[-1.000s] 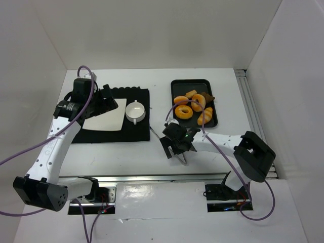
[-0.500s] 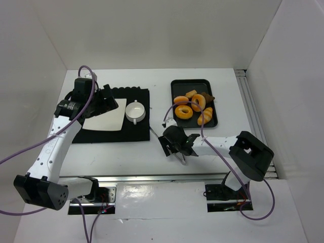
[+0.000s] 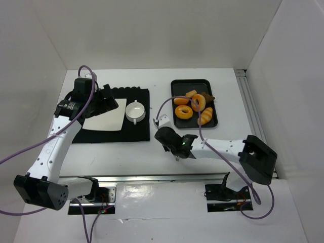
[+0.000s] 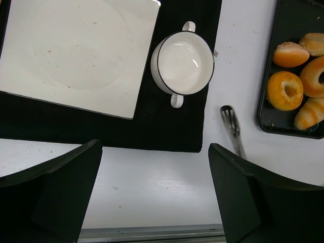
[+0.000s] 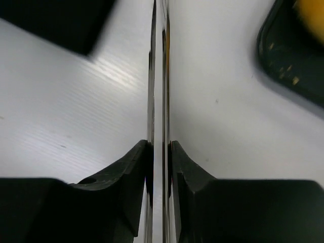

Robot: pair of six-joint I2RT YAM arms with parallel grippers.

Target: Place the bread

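Bread: golden-orange bread pieces (image 3: 184, 112) (image 4: 284, 90), two rings, several rolls and one darker brown piece, all lying in the tray
Tray: shallow black rectangular tray (image 3: 182, 87) (image 4: 288, 20) on the far right part of the white counter (image 3: 126, 157), well apart from the plate
Right jaws: clamped on the slim metal tongs (image 5: 158, 76) (image 4: 232, 129), with the black fingers (image 5: 126, 172) pressed against either side; low over the counter between mat and tray
Tongs: blades together and seen edge-on in the right wrist view; the tip is between mat and tray, not touching the tray
Plate: white square plate (image 3: 104, 121) (image 4: 76, 50), flat on the left part of the black fabric mat (image 3: 136, 132) (image 4: 167, 131)
Bowl: white round two-handled bowl with a dark rim (image 3: 135, 111) (image 4: 183, 63), upright on the mat just right of the plate
Left jaws: wide apart, holding nothing, raised over the far left of the mat by the plate's far corner
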